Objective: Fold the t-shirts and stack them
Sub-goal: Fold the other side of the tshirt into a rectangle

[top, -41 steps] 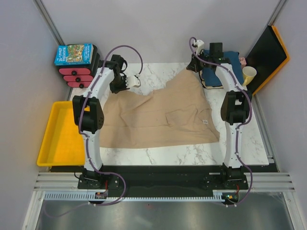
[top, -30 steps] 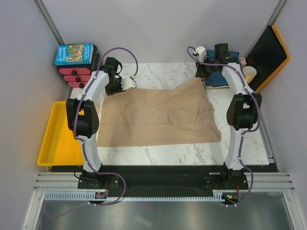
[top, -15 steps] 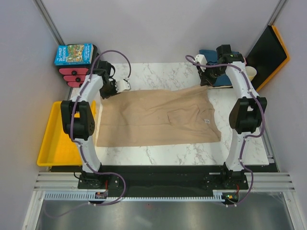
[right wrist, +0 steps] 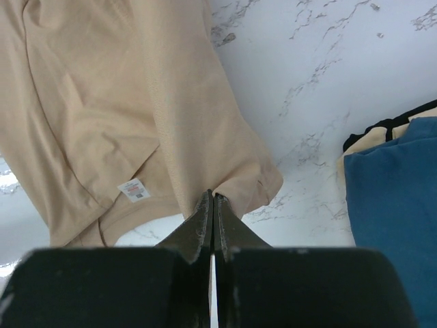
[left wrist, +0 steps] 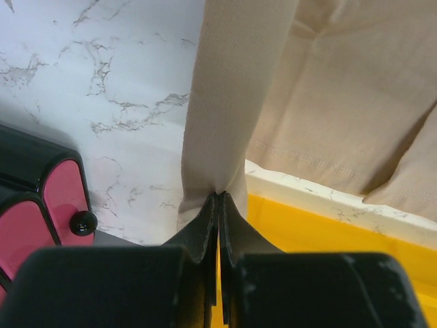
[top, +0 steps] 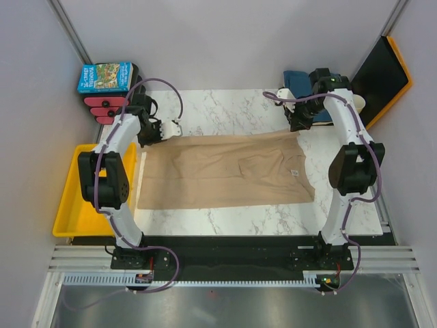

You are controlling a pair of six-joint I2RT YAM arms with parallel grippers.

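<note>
Far left, off the table's (top: 232, 109) left edge: yellow tray (top: 76, 205). Behind it, in the far left corner, a blue picture-covered box (top: 104, 76) on top of a red-and-black stack (top: 109, 106).

Just right of that stack: left pincer (top: 176, 127), clamped fully shut on the far left corner of the tan t-shirt (top: 225, 171). In the left wrist view, a taut fold of tan cloth nipped between the closed tips, with marble below and the tray's yellow just past the table edge.

Across the middle of the table: the tan t-shirt spread flat as a wide band, its left edge at the table's left edge beside the tray and its near edge well short of the arm bases. Small white label (top: 295, 173) toward its right end.

At the shirt's far right corner: right pincer (top: 298, 125), likewise closed tight, with a bunched tip of tan cloth pinched between its tips.

Just beyond, in the far right corner: teal-blue t-shirt (right wrist: 399, 205) lying apart from the tan one, with cream and dark layers (right wrist: 348, 158) showing at its edge.

Far right, against the wall: black board with orange rim (top: 382, 72), tilted.
</note>
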